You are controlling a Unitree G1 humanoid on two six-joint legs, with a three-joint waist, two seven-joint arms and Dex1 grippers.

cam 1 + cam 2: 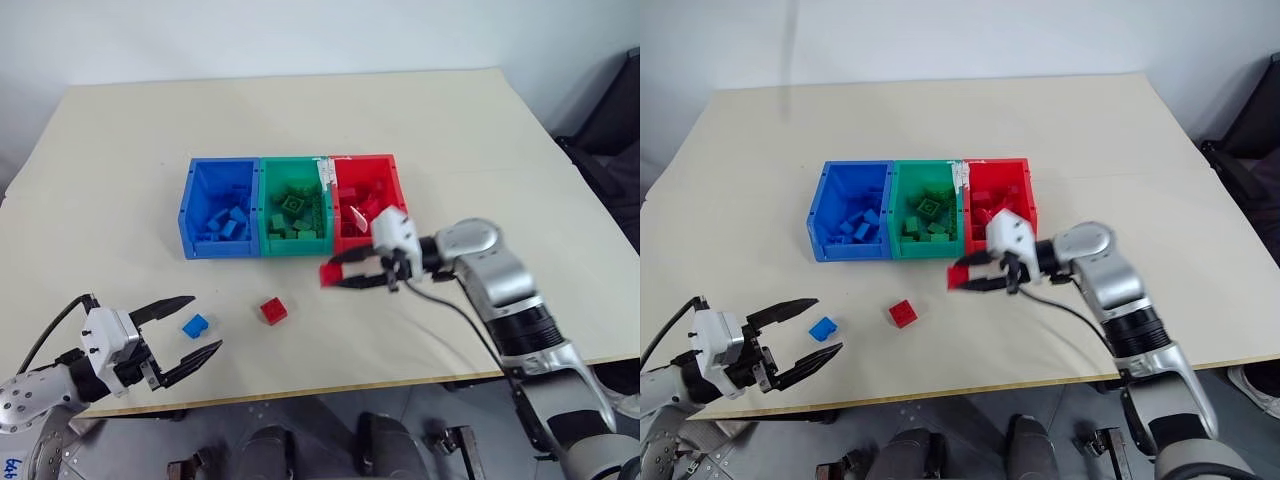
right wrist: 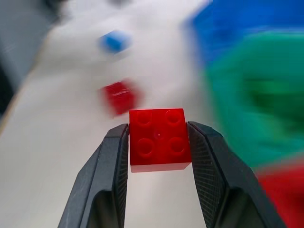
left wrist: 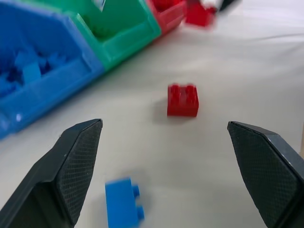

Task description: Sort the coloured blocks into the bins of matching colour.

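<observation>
Blocks: one red block (image 2: 159,138) sitting clamped btwn R gripper (image 1: 336,276) fingers, jaws closing tight on its sides, hanging just in front of red bin (image 1: 392,180), above table (image 1: 480,150). Second red block (image 1: 273,310) and blue block (image 1: 195,325) lying loose on table, near each other, in front of bins. L gripper (image 1: 195,325) hovering w/ jaws spread wide, holding nothing, blue block lying btwn its fingertips in head view. Blue bin (image 1: 188,210), green bin (image 1: 264,215), red bin sitting joined in a row, each holding matching blocks.
</observation>
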